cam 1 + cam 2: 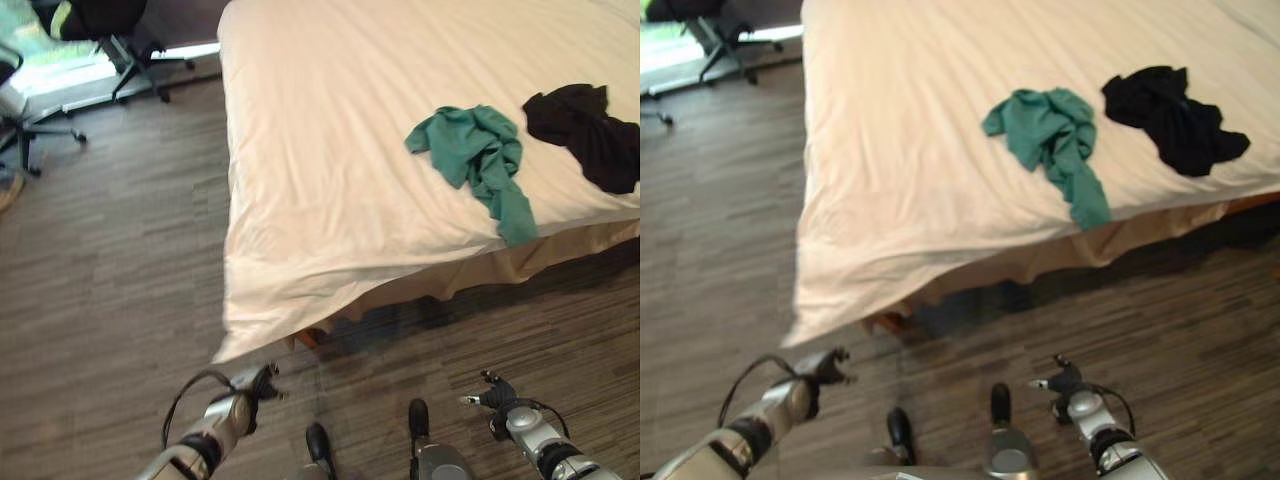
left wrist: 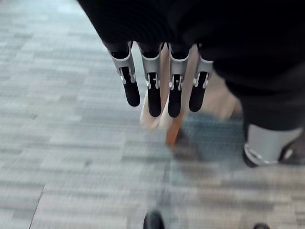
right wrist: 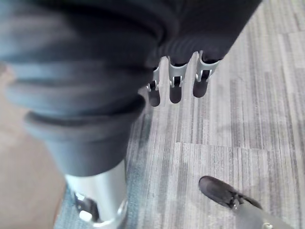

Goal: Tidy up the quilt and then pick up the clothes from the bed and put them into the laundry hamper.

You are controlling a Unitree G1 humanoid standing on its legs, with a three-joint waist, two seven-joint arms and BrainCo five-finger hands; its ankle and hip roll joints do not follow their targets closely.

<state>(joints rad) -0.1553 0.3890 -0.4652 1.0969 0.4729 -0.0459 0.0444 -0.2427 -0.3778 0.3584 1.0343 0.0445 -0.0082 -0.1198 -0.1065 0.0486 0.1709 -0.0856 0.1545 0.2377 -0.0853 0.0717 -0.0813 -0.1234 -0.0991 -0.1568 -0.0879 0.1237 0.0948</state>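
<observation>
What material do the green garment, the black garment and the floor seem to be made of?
Green garment: soft matte fabric, probably thin knit, since it lies in limp crumpled folds.
Black garment: also soft matte cloth, bunched up; weave too dark to tell.
Floor: grey wood-look planks, perhaps laminate, showing streaked grain and faint sheen.

We see a grey wood-grain floor [image 1: 110,260] on the left and near sides of the scene. At far left, two wheeled office chairs [image 1: 115,35] stand before what may be a bright window [image 1: 60,65].
</observation>
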